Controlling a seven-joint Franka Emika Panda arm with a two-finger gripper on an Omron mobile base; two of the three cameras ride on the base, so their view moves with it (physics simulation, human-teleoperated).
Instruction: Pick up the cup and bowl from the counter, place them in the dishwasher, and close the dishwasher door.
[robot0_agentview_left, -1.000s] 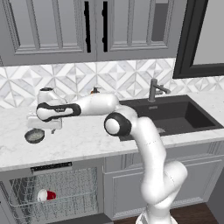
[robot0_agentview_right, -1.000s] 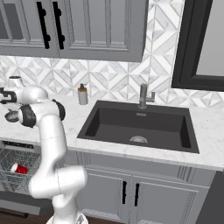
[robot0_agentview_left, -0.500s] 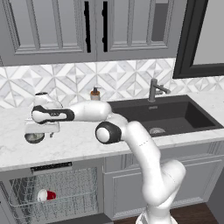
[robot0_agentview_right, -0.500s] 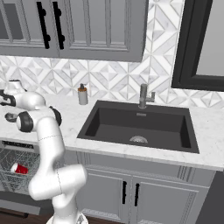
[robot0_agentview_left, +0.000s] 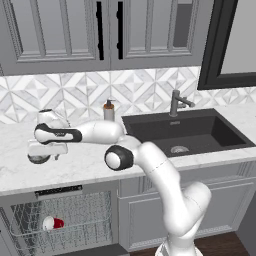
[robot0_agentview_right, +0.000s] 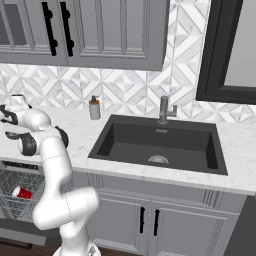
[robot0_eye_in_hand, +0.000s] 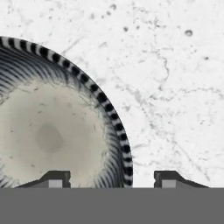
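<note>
bowl (robot0_eye_in_hand: 52, 131): round, pale beige inside, dark ribbed wall, black-and-white striped rim; left half of the hand view, on the counter (robot0_eye_in_hand: 175, 65).
same bowl (robot0_agentview_left: 38, 158): mid left of the left base view, under the hand.
gripper (robot0_eye_in_hand: 111, 178): fingers apart, one tip inside the rim, one outside; grip not evident.
cup (robot0_agentview_left: 53, 223): red, on its side in the dishwasher (robot0_agentview_left: 60, 220) rack, lower left.

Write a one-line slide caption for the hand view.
The hand straddles the bowl's striped rim on the marble counter, one fingertip inside, one outside.
</note>
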